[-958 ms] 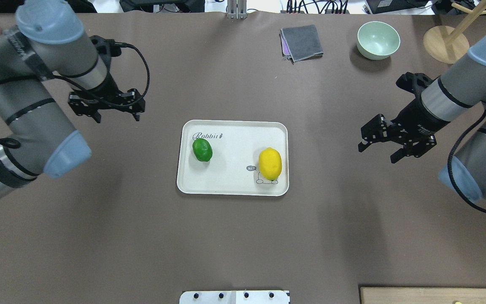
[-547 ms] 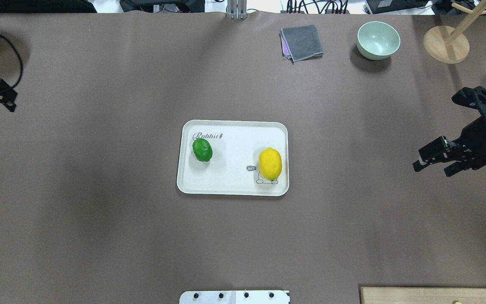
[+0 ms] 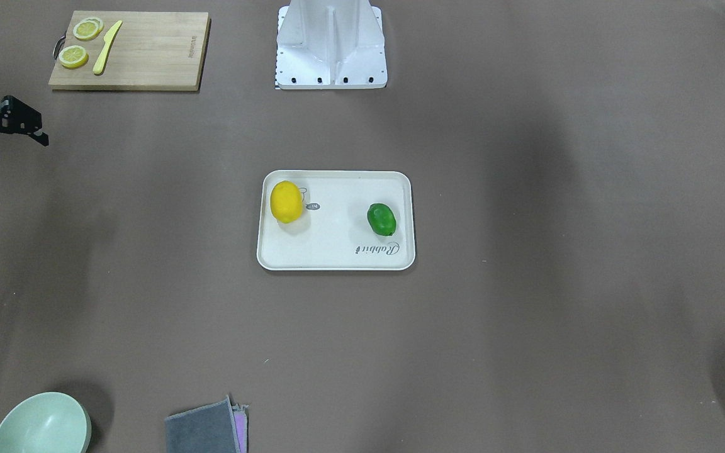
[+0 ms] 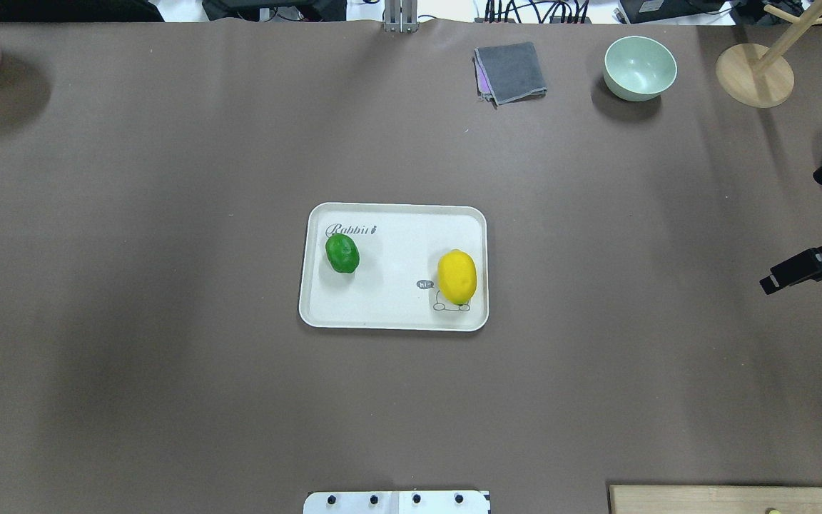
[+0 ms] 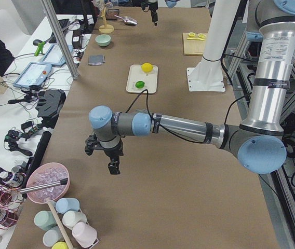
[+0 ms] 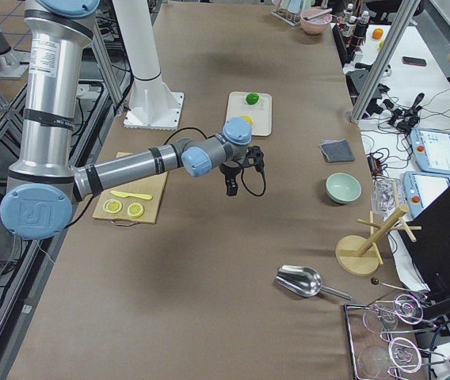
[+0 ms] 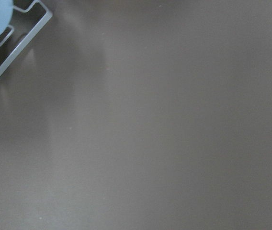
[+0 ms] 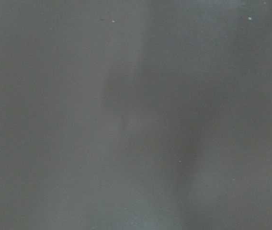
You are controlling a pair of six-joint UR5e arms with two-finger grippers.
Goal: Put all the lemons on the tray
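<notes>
A: Placement?
B: On the tray (image 4: pixel 393 318): yellow lemon (image 4: pixel 457 277) by the right rim, green lemon (image 4: pixel 342 253) by the left, wide brown table (image 4: pixel 168 371) around.
A: Claws?
B: Right gripper (image 3: pixel 17 148) spread apart at the table edge; left gripper (image 5: pixel 105 158): can't tell.

Matt brown table covering (image 4: pixel 168 371), smooth, paper-like. Cream tray (image 4: pixel 397 243) of smooth plastic by the look, with a faint satin sheen. Yellow lemon (image 4: pixel 457 276) finely dimpled, slightly glossy; green lemon (image 4: pixel 342 253) bumpier, shinier. At the far right, pale-green bowl (image 4: pixel 639 68), smooth and matt, and left of it a folded grey cloth (image 4: pixel 511 71), soft and napped. Bare wooden cutting board (image 3: pixel 148 56), matt, fine straight grain. Shiny metal scoop (image 6: pixel 298 279).
</notes>
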